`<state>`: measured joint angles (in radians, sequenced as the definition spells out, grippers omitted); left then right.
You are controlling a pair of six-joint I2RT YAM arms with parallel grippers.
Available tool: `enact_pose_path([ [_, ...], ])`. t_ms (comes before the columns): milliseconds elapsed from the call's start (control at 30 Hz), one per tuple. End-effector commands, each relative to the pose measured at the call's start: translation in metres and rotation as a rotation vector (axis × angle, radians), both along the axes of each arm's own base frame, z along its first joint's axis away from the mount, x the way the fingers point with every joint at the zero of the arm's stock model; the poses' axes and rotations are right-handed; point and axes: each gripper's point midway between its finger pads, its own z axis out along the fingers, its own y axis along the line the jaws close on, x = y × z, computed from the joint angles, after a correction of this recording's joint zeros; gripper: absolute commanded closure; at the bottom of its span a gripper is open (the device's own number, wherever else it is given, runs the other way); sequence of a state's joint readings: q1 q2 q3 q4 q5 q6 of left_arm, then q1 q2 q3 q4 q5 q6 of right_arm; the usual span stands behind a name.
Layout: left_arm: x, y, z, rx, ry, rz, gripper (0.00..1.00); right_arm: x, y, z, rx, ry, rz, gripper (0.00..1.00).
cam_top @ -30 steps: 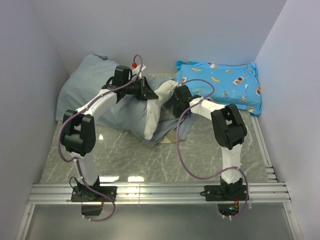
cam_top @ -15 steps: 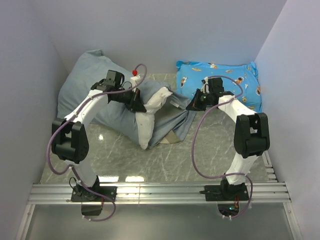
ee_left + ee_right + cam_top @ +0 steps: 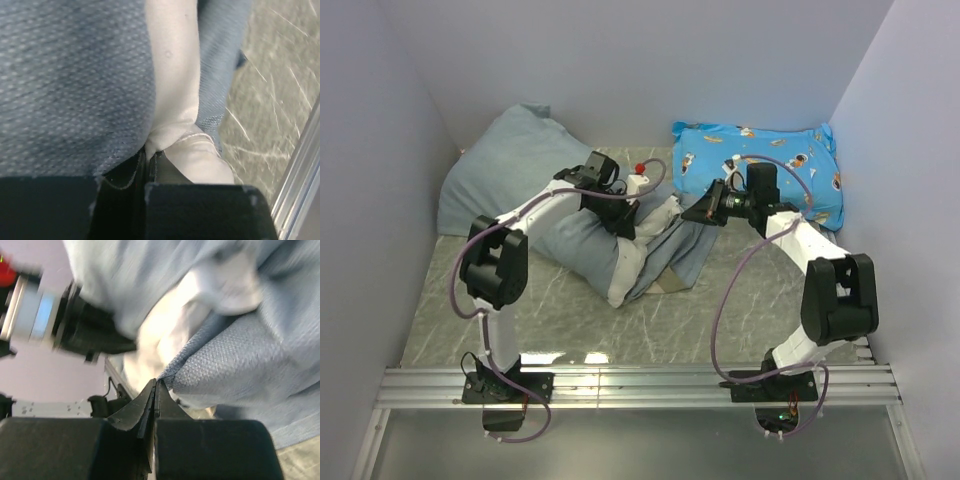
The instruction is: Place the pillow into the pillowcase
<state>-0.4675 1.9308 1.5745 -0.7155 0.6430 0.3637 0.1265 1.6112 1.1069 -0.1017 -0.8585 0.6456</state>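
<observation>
Top external, look of the pillowcase (image 3: 510, 170): dusty grey-blue, limp at its edges but bulging with filling, one plain face turned up.
Place of the pillowcase: it lay across the back left part of the marble-patterned table (image 3: 560, 310), with its open end toward the middle.
Look of the pillow (image 3: 619, 272): plain white and puffy, mostly covered by the sleeve. Only a long white strip and one white corner showed at the open end.
Place of the pillow: inside the pillowcase, with its bare end between the two arms near the table's middle.
Open end: loose grey-blue folds lay just right of the white strip, and a small tan patch of cloth showed under the lowest fold.
State of the left gripper (image 3: 150, 150): fully closed. In the left wrist view its fingers pinched a stitched white corner of the pillow, with grey-blue weave pressed against the left side of that corner.
State of the right gripper (image 3: 156, 382): fully closed. In the blurred right wrist view a hem of the pillowcase was drawn to a point at the fingertips, apparently nipped between them and lifted off the table.
Blue cartoon-print cushion (image 3: 760, 165): in the back right corner, apart from the pillowcase.
</observation>
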Motion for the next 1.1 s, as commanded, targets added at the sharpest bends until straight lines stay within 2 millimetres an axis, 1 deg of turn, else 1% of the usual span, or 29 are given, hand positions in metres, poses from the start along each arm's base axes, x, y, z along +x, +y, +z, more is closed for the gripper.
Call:
enact_pose_path([
  [0,0.002,0.027,-0.053,0.198,0.13,0.117,1.0,-0.008,0.0,0.055,0.097,-0.19,0.033,1.0],
  [33,0.005,0.026,-0.055,0.193,0.139,0.122,1.0,-0.015,-0.001,0.05,0.094,-0.18,0.034,1.0],
  [67,0.007,0.023,-0.056,0.185,0.142,0.126,1.0,-0.016,-0.002,0.044,0.078,-0.171,0.029,1.0],
  [100,0.008,0.021,-0.058,0.18,0.156,0.139,1.0,-0.022,-0.006,0.029,0.029,-0.151,0.037,1.0],
  [133,0.009,0.019,-0.058,0.173,0.16,0.142,1.0,-0.021,-0.009,0.016,-0.014,-0.129,0.037,1.0],
  [167,0.007,0.018,-0.058,0.167,0.17,0.138,1.0,-0.015,-0.018,-0.002,-0.092,-0.102,-0.004,1.0],
  [200,0.007,0.017,-0.057,0.16,0.178,0.144,1.0,-0.023,-0.026,-0.027,-0.179,-0.041,0.008,1.0],
  [233,0.005,0.015,-0.056,0.149,0.186,0.141,1.0,-0.013,-0.033,-0.046,-0.254,0.008,-0.013,1.0],
  [267,0.004,0.013,-0.054,0.134,0.191,0.134,1.0,-0.012,-0.039,-0.06,-0.319,0.044,-0.023,0.9],
  [300,0.004,0.011,-0.052,0.122,0.191,0.129,1.0,-0.014,-0.044,-0.07,-0.354,0.095,-0.029,0.85],
  [333,0.003,0.009,-0.052,0.117,0.191,0.127,1.0,-0.01,-0.045,-0.075,-0.364,0.112,-0.04,0.77],
  [367,0.002,0.006,-0.05,0.109,0.192,0.122,1.0,-0.007,-0.044,-0.082,-0.363,0.129,-0.046,0.63],
  [400,0.001,0.005,-0.049,0.103,0.198,0.124,1.0,-0.004,-0.04,-0.083,-0.354,0.148,-0.063,0.57],
  [433,0.002,0.003,-0.05,0.101,0.195,0.128,1.0,0.0,-0.037,-0.082,-0.345,0.149,-0.068,0.41],
  [467,0.001,0.001,-0.049,0.096,0.192,0.123,1.0,0.002,-0.034,-0.084,-0.341,0.159,-0.069,0.22],
  [500,0.0,-0.001,-0.049,0.092,0.196,0.123,1.0,0.002,-0.027,-0.082,-0.328,0.164,-0.061,0.21],
  [533,0.001,-0.002,-0.048,0.089,0.188,0.124,1.0,0.007,-0.024,-0.077,-0.326,0.155,-0.064,0.21],
  [633,-0.001,-0.006,-0.048,0.086,0.185,0.118,1.0,0.014,-0.019,-0.075,-0.35,0.147,-0.067,0.19],
  [667,-0.001,-0.007,-0.048,0.085,0.183,0.116,1.0,0.016,-0.017,-0.075,-0.381,0.134,-0.065,0.02],
  [700,-0.001,-0.008,-0.047,0.084,0.183,0.114,1.0,0.013,-0.021,-0.086,-0.455,0.148,-0.058,0.02],
  [733,-0.001,-0.008,-0.046,0.08,0.181,0.112,1.0,0.02,-0.022,-0.088,-0.528,0.124,-0.079,0.02],
  [800,-0.001,-0.01,-0.046,0.073,0.184,0.114,1.0,0.02,-0.029,-0.099,-0.606,0.15,-0.086,0.03],
  [833,-0.001,-0.01,-0.044,0.066,0.185,0.115,1.0,0.025,-0.03,-0.107,-0.639,0.164,-0.091,0.04],
  [867,-0.001,-0.011,-0.043,0.06,0.186,0.113,1.0,0.028,-0.036,-0.115,-0.678,0.175,-0.106,0.06],
  [933,-0.002,-0.013,-0.036,0.035,0.185,0.117,1.0,0.029,-0.039,-0.125,-0.709,0.205,-0.108,0.08],
  [967,-0.001,-0.013,-0.032,0.022,0.183,0.12,1.0,0.027,-0.044,-0.138,-0.74,0.232,-0.106,0.12],
  [1033,0.0,-0.014,-0.019,-0.019,0.177,0.127,1.0,0.023,-0.049,-0.149,-0.754,0.256,-0.102,0.16],
  [1067,0.003,-0.01,-0.015,-0.037,0.183,0.14,1.0,0.023,-0.052,-0.15,-0.754,0.251,-0.105,0.21],
])
